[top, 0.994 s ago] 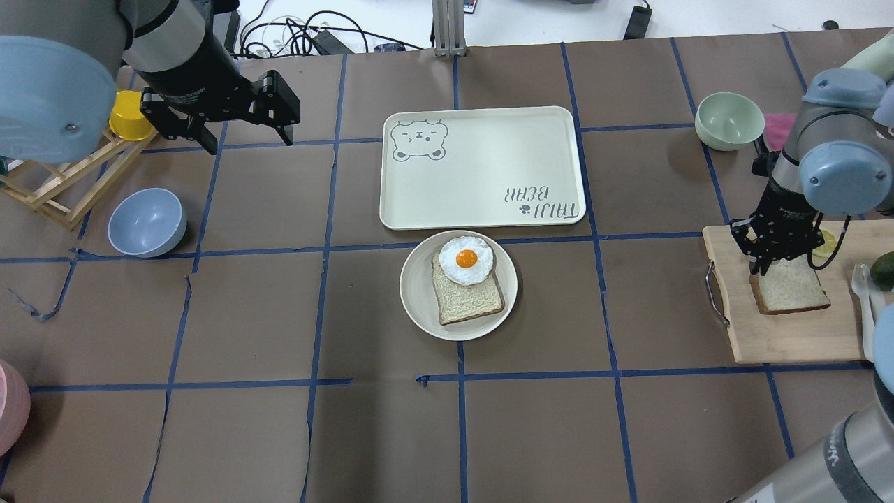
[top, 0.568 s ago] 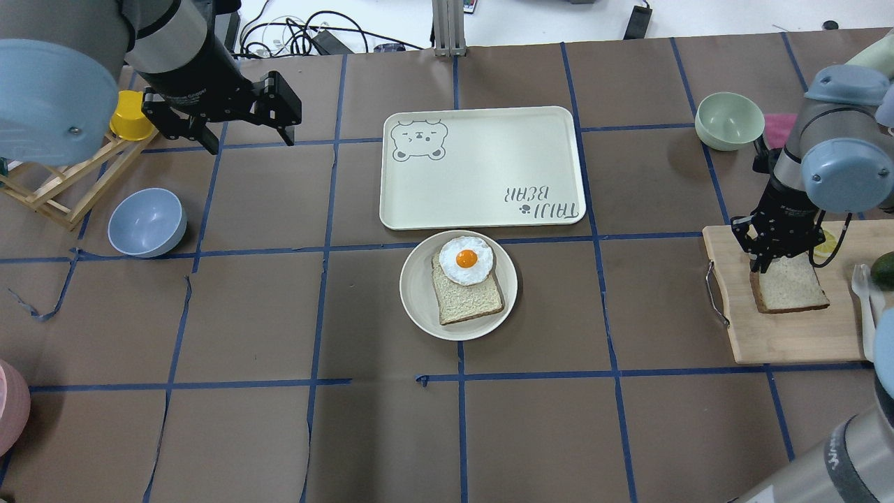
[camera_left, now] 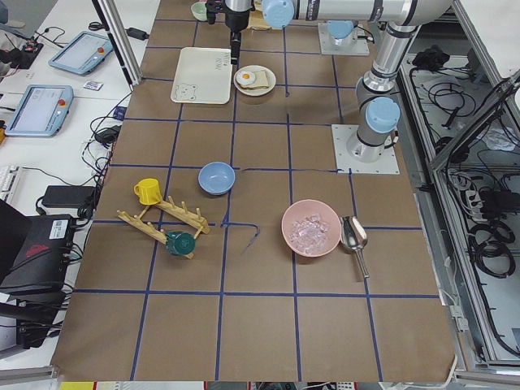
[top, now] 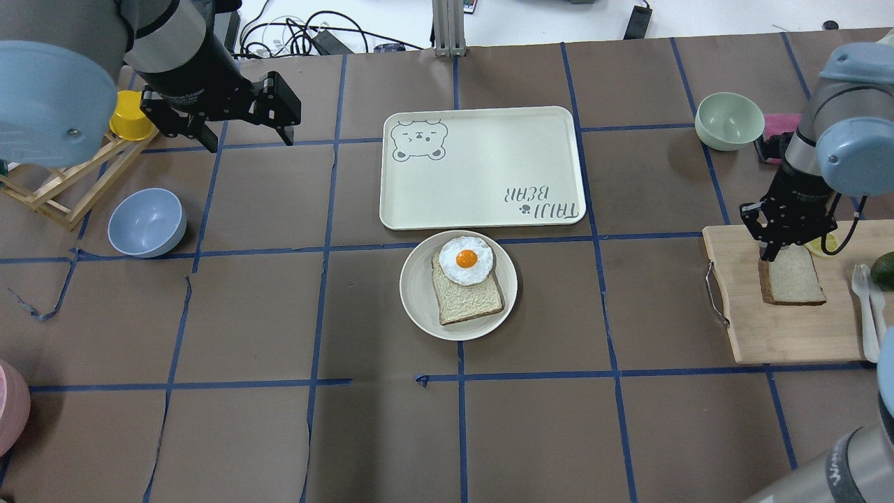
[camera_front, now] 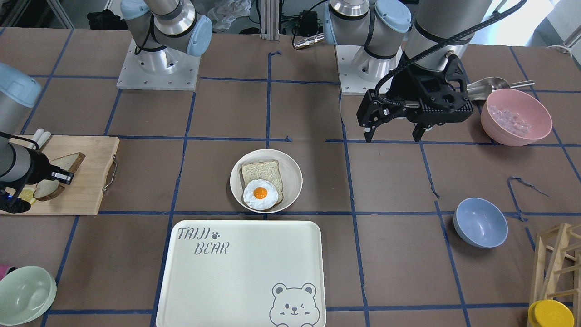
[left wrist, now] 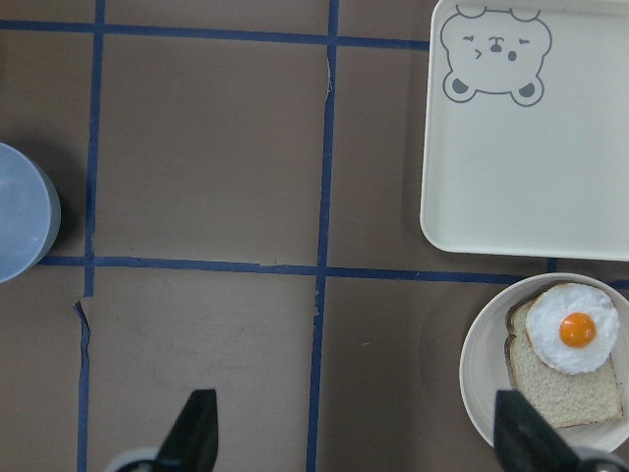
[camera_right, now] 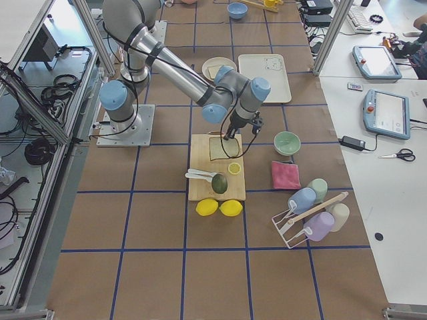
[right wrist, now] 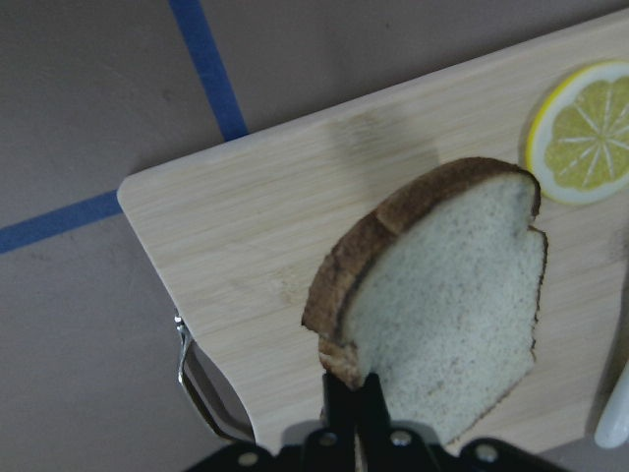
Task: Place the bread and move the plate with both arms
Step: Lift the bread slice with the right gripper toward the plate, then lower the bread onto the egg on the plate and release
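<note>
The bread [top: 793,276], a pale speckled slice with a dark crust, is pinched at one edge by my right gripper [top: 775,251] and held tilted over the wooden cutting board [top: 782,335]. The right wrist view shows the bread [right wrist: 442,305] between the shut fingers [right wrist: 356,393]. The round cream plate [top: 415,286] sits at the table's middle and holds a smaller slice with a fried egg [top: 466,260] on it. My left gripper [top: 248,143] is open and empty, high over the far left, well away from the plate [left wrist: 477,364].
A bear-printed tray [top: 482,168] lies just beyond the plate. A green bowl [top: 728,120] stands far right, and a blue bowl [top: 147,222] stands left. A lemon slice [right wrist: 585,133] and cutlery lie on the board. A pink bowl [camera_front: 516,116] stands near my left arm.
My right gripper has risen a little with the bread. The left arm has not moved.
</note>
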Motion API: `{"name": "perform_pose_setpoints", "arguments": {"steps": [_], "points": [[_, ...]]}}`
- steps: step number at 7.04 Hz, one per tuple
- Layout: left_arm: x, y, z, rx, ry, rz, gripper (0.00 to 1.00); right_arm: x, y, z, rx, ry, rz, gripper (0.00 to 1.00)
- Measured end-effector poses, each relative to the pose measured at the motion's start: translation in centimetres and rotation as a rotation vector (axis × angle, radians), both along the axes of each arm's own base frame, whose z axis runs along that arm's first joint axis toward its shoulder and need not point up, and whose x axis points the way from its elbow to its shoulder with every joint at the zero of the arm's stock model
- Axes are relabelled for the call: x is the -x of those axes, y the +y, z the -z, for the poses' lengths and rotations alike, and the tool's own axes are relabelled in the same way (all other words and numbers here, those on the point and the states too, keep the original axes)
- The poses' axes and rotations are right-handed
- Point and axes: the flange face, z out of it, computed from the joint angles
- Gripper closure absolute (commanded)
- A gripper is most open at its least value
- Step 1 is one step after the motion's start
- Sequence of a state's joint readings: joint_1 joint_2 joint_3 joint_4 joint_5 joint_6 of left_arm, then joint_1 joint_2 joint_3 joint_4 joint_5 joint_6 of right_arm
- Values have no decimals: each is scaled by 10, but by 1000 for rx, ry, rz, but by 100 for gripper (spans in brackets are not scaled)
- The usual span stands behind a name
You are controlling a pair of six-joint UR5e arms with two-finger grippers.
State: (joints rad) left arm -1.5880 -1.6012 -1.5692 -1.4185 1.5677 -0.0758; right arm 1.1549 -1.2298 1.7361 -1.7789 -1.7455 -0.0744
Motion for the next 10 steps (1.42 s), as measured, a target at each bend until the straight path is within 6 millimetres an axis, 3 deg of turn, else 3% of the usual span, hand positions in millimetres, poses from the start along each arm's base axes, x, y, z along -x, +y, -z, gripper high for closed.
{"name": "perform_pose_setpoints", "arguments": {"steps": [2, 3, 4, 7, 8, 10], "points": [[0, 0, 0, 0, 1, 0, 0, -28, -17, -41, -8, 4, 9, 100], [1, 0, 1, -1, 1, 0, 0, -61, -26, -62, 1, 21, 3, 100], [1, 0, 1, -1, 1, 1, 0, -113, -30, -77, 16, 43, -10, 100], [1, -1, 0, 2, 1, 0, 0, -301, -15, -97, 90, 37, -9, 100], [1, -1, -1, 3, 1, 0, 0, -351, -5, -99, 106, 18, 19, 100], [1, 0, -1, 4, 1, 0, 0, -435, 17, -82, 126, 12, 30, 100]]}}
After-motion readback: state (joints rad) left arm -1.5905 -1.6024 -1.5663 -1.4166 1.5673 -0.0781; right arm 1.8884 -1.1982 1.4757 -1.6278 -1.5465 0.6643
